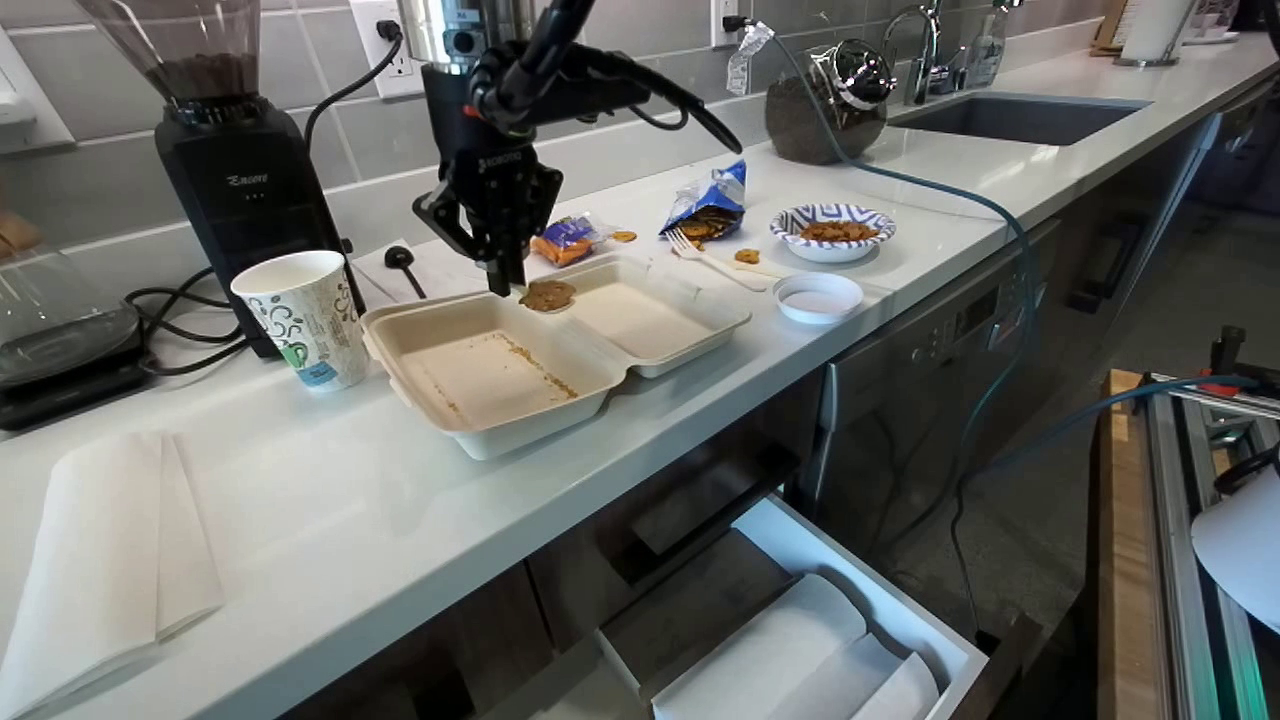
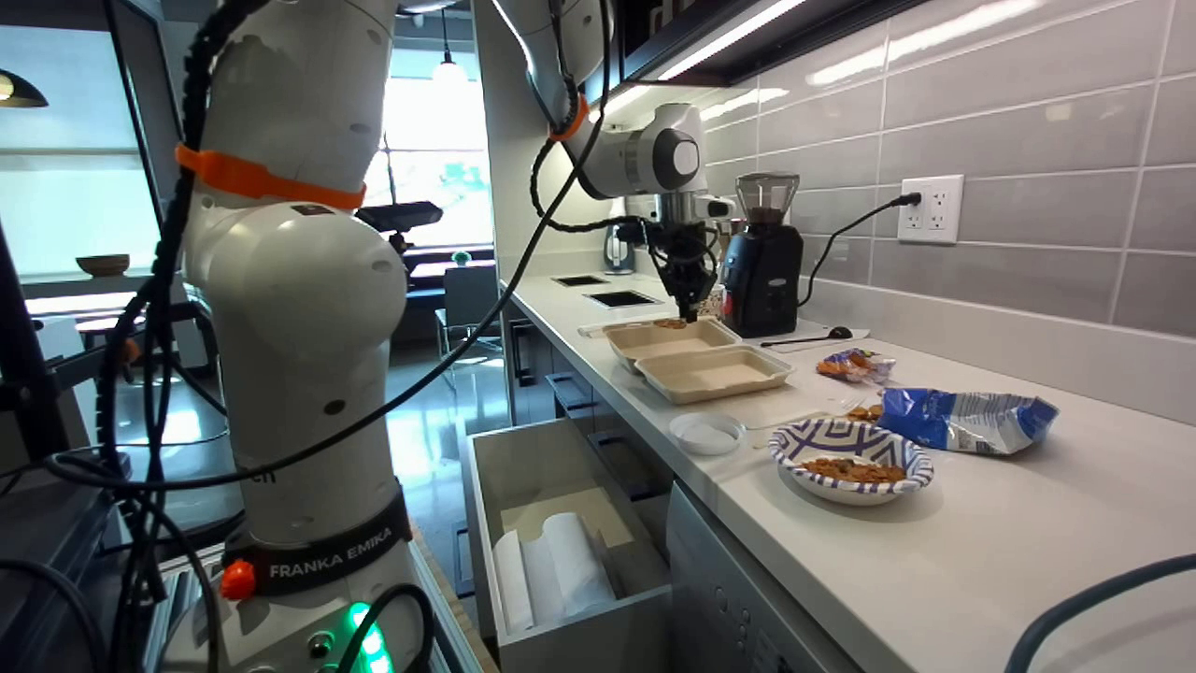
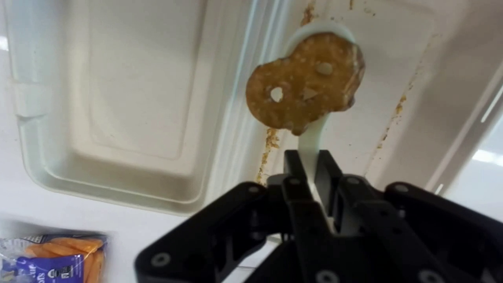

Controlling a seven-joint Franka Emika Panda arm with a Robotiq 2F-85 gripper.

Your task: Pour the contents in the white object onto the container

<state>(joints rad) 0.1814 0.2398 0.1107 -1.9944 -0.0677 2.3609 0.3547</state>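
Note:
My gripper (image 3: 309,155) is shut on the handle of a white spoon-like object (image 3: 312,137). A brown pretzel crisp (image 3: 304,78) lies on its rounded end and hides most of it. The crisp also shows in both exterior views (image 1: 548,295) (image 2: 670,323). The gripper (image 1: 507,283) points down over the far side of the container (image 1: 470,375), an open off-white foam box. The spoon end is above the crumb-streaked half, close to the hinge. The other half (image 3: 145,78) has a bare floor. A small low white cup (image 1: 818,298) stands on the counter; no brown bits show in it.
A paper cup (image 1: 305,315) and a black grinder (image 1: 250,200) stand beside the box. A carrot pack (image 1: 572,240), a blue snack bag (image 1: 715,200), a fork (image 1: 712,260) and a blue-patterned bowl (image 1: 832,250) lie along the counter. A drawer (image 2: 523,439) is open below.

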